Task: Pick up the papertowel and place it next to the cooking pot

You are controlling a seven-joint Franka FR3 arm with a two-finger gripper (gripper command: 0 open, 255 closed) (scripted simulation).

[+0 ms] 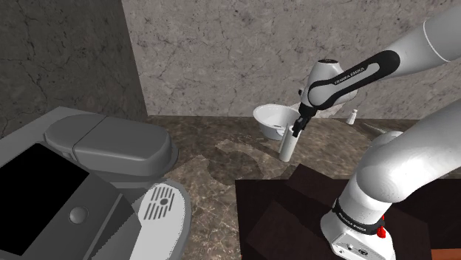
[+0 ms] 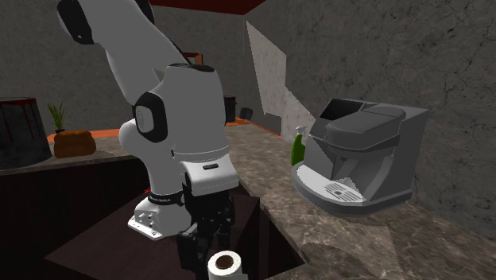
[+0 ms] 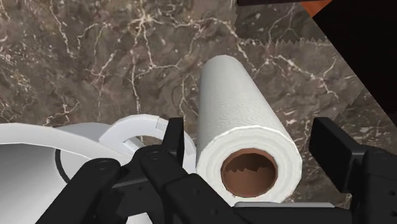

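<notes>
- White with a brown cardboard core, the paper towel roll (image 3: 245, 121) stood upright on the dark, veined stone counter (image 3: 95, 57), its open end turned up toward the hand.
- The gripper (image 3: 251, 135) hung over the roll with its jaws spread wide. The black fingers (image 3: 332, 147) straddled the roll's upper end, one on each side. A narrow gap showed between each finger and the paper, so nothing was clasped.
- Just beyond one finger sat the white pot (image 1: 272, 117), with a rounded loop handle on the side nearest the roll. Roll and pot stood close together but did not touch.
- In the shoulder view the roll stood in front of the pot, nearer the camera. The white arm (image 1: 354, 74) reached in over both from that view's right.
- A small white object (image 1: 354, 115) stood on the counter near the wall, at the shoulder view's right. It was too small to name.
- A large grey coffee machine (image 1: 89, 170) took up the shoulder view's lower left, well apart from the roll.
- The dark stand (image 1: 284, 214) lay at that view's lower right and carried the arm's base.
- In the second exterior view a green bottle (image 2: 298, 147) stood just beside the coffee machine, on its left.
- At that view's far left, on another surface, were a dark cylindrical vessel (image 2: 20, 131), a small green plant (image 2: 57, 115) and a brown lump (image 2: 74, 143).
- Grey, mottled walls (image 1: 222, 52) rose behind the counter.
</notes>
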